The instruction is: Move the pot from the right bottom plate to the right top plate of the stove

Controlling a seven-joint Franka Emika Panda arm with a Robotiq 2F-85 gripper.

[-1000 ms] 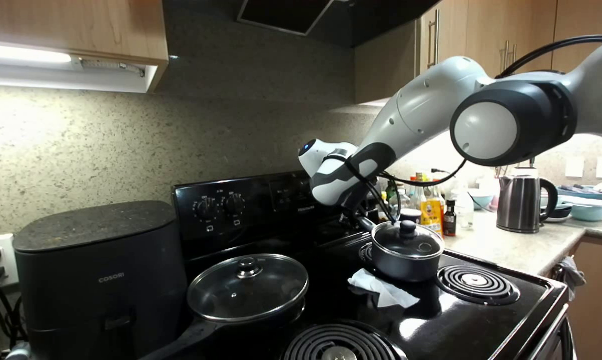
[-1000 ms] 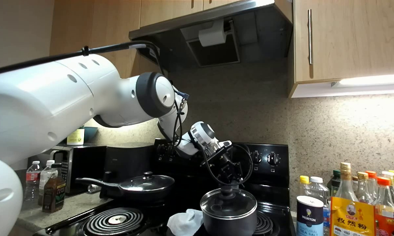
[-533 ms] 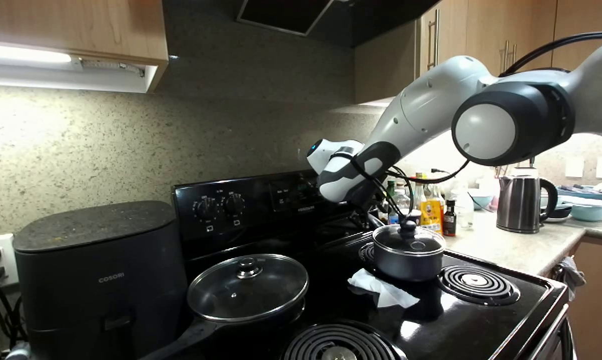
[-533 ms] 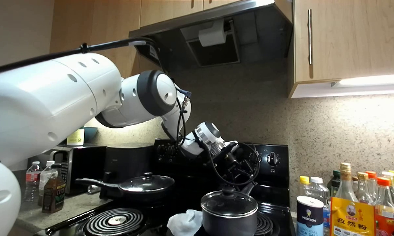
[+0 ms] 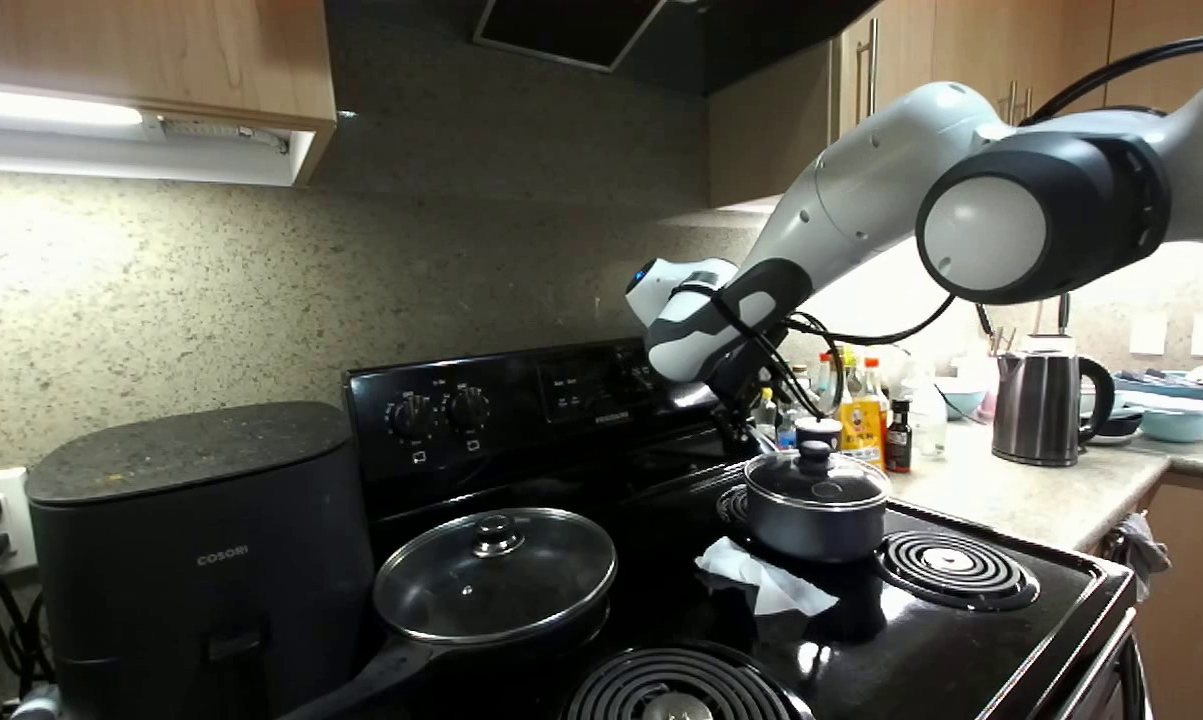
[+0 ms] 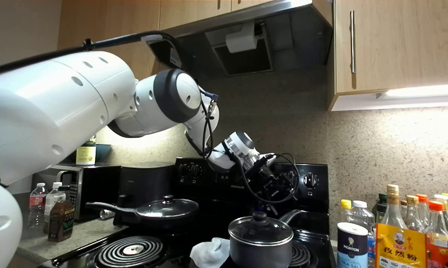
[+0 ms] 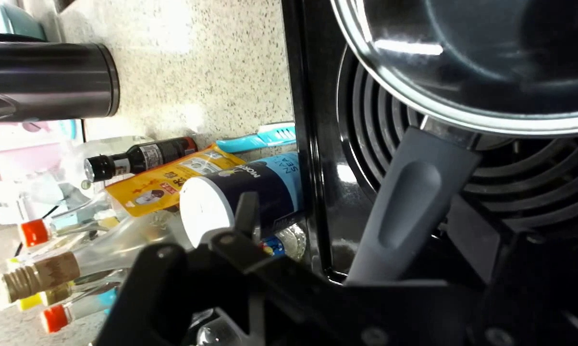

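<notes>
The pot (image 5: pixel 818 520), dark grey with a glass lid and black knob, stands upright over the small rear coil, the right top plate (image 6: pixel 301 255), on the stove (image 5: pixel 921 655). Part of that coil shows beside its base in both exterior views. In the wrist view the pot's grey handle (image 7: pixel 409 206) runs between the wide-parted fingers (image 7: pixel 473 238) of my gripper (image 7: pixel 353 211), with gaps at either side. In an exterior view the gripper (image 6: pixel 270 204) hangs above and behind the handle. The larger coil toward the front, the right bottom plate (image 5: pixel 953 565), carries nothing.
A crumpled white paper (image 5: pixel 766 578) lies against the pot's base. The glass-lidded pan (image 5: pixel 496 590) occupies the rear left. Beside the stove stand a salt can (image 6: pixel 352 242), a yellow packet (image 6: pixel 400 245) and several bottles. The raised back panel (image 5: pixel 521 410) rises close behind the gripper.
My gripper has opened off the handle, and the arm has risen and drawn away from it. The pot shifted only very slightly at first, then stayed put.
</notes>
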